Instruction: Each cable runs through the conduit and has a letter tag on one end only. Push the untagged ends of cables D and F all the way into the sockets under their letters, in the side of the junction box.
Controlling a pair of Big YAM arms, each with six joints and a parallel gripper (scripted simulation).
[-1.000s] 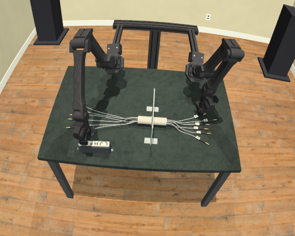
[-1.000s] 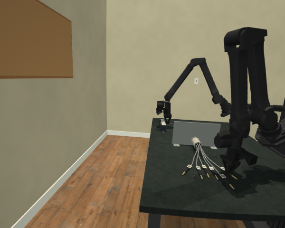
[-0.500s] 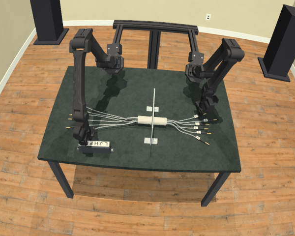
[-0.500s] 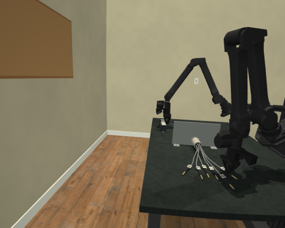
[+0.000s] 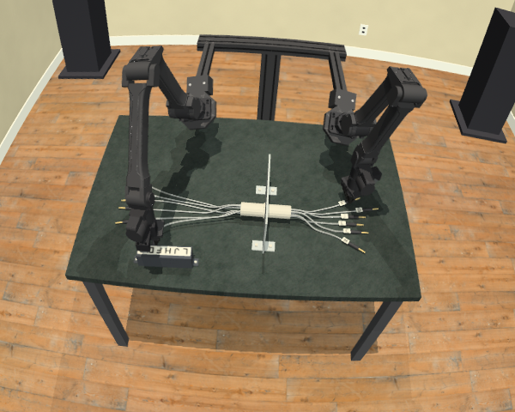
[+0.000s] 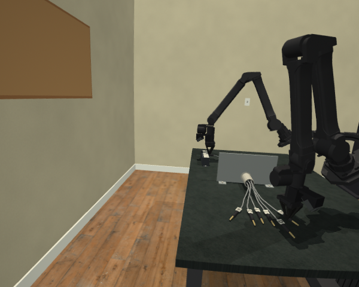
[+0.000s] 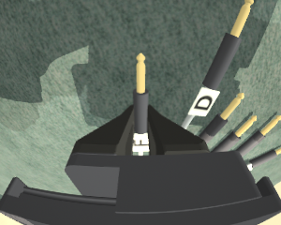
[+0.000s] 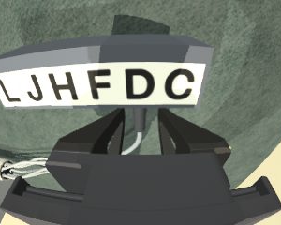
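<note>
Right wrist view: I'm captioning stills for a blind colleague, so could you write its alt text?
The open fingers of the right arm flank a dark plug at the side of a junction box, below the letter D. The box's white label reads L, J, H, F, D, C.

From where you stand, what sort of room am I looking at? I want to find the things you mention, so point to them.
Probably a robotics lab or workshop: two jointed black arms work over a dark table (image 5: 196, 275) (image 6: 219, 253), with a lettered junction box (image 5: 166, 260) (image 6: 205, 161) (image 8: 155, 53) and loose cable plugs.
</note>
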